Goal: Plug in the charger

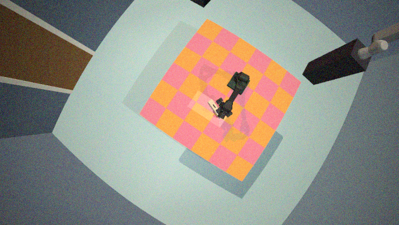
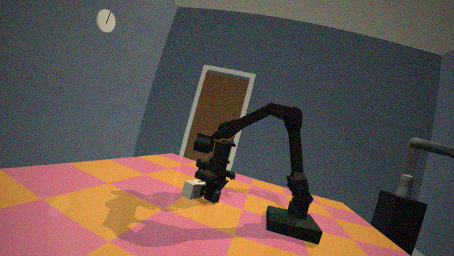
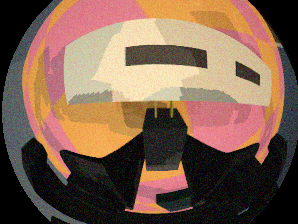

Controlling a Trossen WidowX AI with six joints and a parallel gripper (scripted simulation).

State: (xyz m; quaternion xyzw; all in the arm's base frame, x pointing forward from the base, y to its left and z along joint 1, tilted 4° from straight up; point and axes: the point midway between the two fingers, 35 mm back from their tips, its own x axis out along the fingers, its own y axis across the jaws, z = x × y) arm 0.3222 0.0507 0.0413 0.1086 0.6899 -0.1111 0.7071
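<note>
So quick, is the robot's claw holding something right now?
Gripper: shut on the charger, its two prongs pointing at the power strip just ahead.

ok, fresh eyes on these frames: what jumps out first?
The pink-and-orange checkered table dominates, with the black arm arching from its base down to a cream power strip. In the wrist view, the gripper is shut on the dark charger, whose two thin prongs point at the strip just below its long dark slot.
</note>
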